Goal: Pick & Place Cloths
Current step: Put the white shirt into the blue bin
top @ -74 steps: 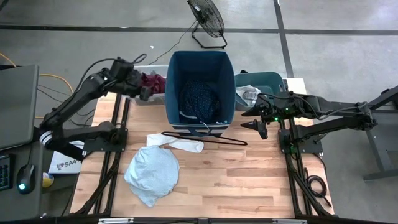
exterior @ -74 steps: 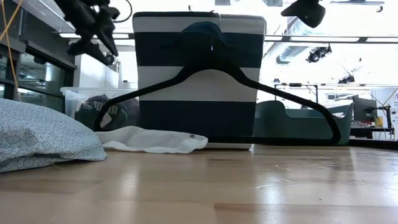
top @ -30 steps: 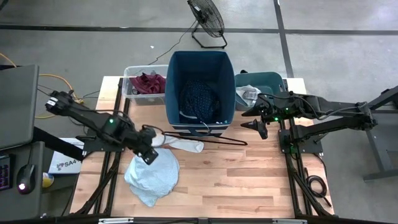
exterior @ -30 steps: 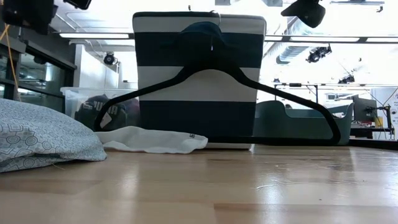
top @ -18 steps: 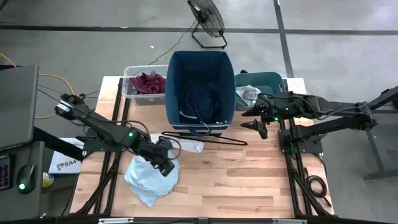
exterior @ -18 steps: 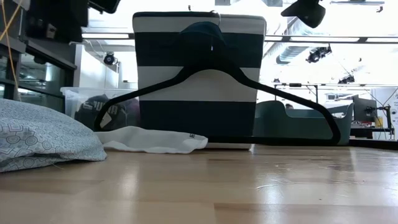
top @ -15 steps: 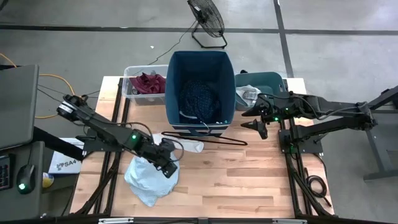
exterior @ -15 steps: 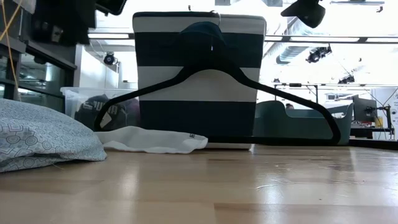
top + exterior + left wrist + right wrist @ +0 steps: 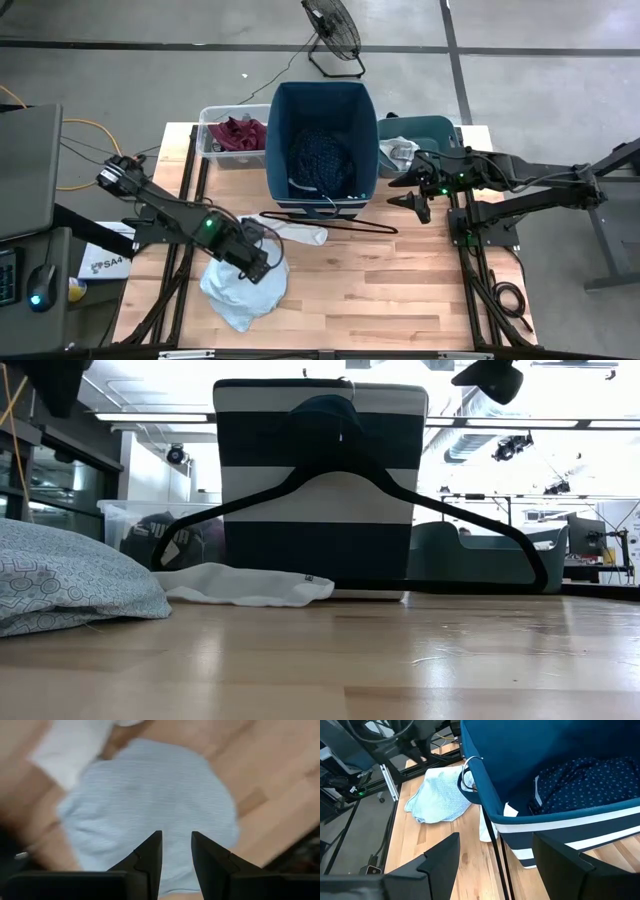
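A pale blue-grey cloth [image 9: 243,282] lies bunched on the wooden table at the near left. My left gripper [image 9: 256,264] hangs over it, pointing down, its fingers [image 9: 150,851] slightly apart with nothing between them, clear of the cloth [image 9: 150,795]. A white cloth [image 9: 292,232] lies flat before the navy striped bin [image 9: 322,105], which holds a navy white-dotted cloth [image 9: 320,160]. A maroon cloth [image 9: 238,132] sits in the clear box. My right gripper [image 9: 405,192] waits open beside the bin's right wall, holding nothing [image 9: 496,845].
A thin black wire hanger [image 9: 335,224] leans on the bin's front [image 9: 350,470]. A teal tub [image 9: 430,128] at the back right holds a pale cloth [image 9: 397,152]. The clear box [image 9: 150,525] shows a black garment. Bare wood stretches across the near right [image 9: 400,290].
My left gripper has swung from beside the bin's left wall toward the table's near edge, out over the pale blue-grey cloth, and has tipped to point more steeply down. None of the cloths has moved.
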Robot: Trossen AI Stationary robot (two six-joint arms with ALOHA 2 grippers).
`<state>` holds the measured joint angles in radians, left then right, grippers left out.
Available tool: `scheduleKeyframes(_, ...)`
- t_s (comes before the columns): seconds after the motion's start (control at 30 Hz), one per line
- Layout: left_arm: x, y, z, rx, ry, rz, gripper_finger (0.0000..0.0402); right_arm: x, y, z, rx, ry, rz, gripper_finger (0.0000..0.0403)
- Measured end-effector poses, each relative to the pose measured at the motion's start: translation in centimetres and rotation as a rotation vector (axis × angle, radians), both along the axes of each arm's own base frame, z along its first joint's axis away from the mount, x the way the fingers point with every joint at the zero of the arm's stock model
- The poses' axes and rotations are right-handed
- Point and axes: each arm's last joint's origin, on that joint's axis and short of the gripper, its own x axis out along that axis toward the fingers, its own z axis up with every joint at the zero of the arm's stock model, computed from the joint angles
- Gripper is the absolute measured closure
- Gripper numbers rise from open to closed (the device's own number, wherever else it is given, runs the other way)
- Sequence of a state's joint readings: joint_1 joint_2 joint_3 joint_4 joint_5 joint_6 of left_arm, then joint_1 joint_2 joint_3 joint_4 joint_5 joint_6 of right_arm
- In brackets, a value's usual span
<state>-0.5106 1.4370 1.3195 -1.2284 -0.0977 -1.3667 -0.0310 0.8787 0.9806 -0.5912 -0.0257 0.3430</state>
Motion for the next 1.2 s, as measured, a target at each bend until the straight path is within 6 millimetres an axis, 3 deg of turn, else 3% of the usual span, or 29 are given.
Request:
scheduleKeyframes(0.17, -0.3, 0.2, -0.4, 0.032, 0.037, 0.04, 0.0298, 0.0, 0.0, 0.0, 0.0, 0.001, 0.0, 0.0166)
scheduleKeyframes(0.27, -0.4, 0.7, -1.4, 0.037, 0.079, 0.067, 0.0273, 0.0, 0.0, 0.0, 0.0, 0.002, 0.0, 0.0166)
scheduleKeyframes(0.57, -0.7, 1.7, -5.7, -0.055, 0.206, 0.224, 0.0123, 0.0, 0.0, 0.0, 0.0, 0.002, 0.0, 0.0166)
scheduleKeyframes(0.77, 0.1, 1.5, -8.5, -0.146, 0.163, 0.228, 0.0049, 0.0, 0.0, 0.0, 0.0, 0.002, 0.0, 0.0166)
scheduleKeyframes(0.93, 0.4, 1.3, -10.5, -0.129, 0.242, 0.245, 0.0024, 0.0, 0.0, 0.0, 0.0, 0.003, 0.0, 0.0166)
scheduleKeyframes(1.2, 1.5, 1.2, -14.2, -0.099, 0.299, 0.25, 0.0022, 0.0, 0.0, 0.0, 0.0, 0.003, 0.0, 0.0166)
